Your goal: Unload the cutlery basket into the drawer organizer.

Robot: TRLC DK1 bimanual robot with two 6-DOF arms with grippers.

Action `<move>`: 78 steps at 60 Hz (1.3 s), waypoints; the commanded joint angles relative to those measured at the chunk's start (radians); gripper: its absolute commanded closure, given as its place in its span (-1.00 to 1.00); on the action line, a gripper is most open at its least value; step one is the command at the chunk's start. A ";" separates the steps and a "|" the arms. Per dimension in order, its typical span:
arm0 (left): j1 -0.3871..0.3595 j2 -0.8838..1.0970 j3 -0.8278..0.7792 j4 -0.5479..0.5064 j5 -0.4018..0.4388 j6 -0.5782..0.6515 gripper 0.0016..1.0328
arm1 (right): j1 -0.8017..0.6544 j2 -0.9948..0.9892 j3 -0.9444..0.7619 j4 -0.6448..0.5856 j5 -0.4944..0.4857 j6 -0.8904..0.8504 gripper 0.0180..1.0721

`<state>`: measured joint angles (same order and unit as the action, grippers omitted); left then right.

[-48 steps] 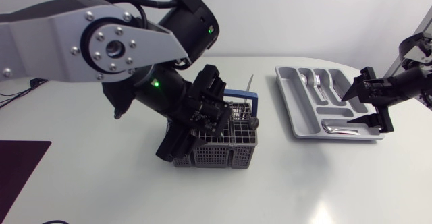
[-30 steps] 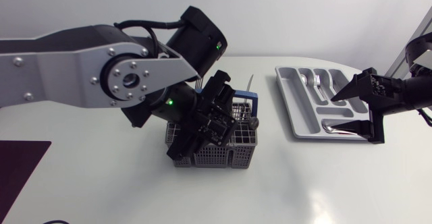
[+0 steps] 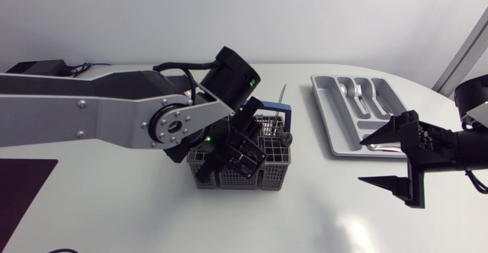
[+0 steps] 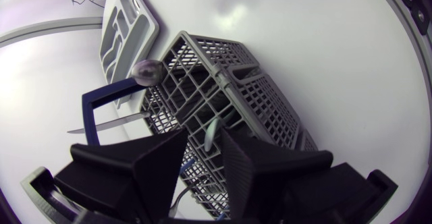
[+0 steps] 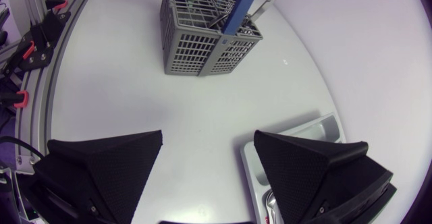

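My left arm (image 3: 91, 120) stretches to the middle, my left pincer (image 4: 204, 142) points down with fingers a little apart, and my right pincer (image 3: 363, 160) is wide open.

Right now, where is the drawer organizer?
In the head view the drawer organizer lies right rear on the table, right of the cutlery basket, with the open right gripper by its near end.
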<state>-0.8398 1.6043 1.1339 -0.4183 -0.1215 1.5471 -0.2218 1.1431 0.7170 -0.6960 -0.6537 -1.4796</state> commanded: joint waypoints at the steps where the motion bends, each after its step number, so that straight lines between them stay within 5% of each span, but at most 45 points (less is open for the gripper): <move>1: 0.008 0.022 -0.037 0.015 -0.015 0.045 0.46 | 0.009 -0.026 -0.040 -0.002 -0.011 0.025 -0.86; 27: 0.019 0.026 -0.046 0.082 -0.044 0.038 0.66 | 0.032 -0.097 -0.093 -0.013 -0.018 0.062 -0.86; 54: -0.038 -0.136 0.004 -0.027 -0.093 -0.071 0.67 | 0.110 -0.224 -0.119 -0.014 -0.007 0.163 -0.86; 67: -0.076 -0.185 0.145 -0.197 -0.093 -0.246 0.66 | 0.133 -0.289 -0.122 -0.013 -0.007 0.229 -0.86; 78: -0.117 -0.147 0.379 -0.361 -0.093 -0.555 0.66 | 0.162 -0.373 -0.129 0.049 -0.009 0.369 -0.86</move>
<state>-0.9417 1.4414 1.4097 -0.7429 -0.2150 1.1351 -0.0761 0.8040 0.6193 -0.6743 -0.6586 -1.1954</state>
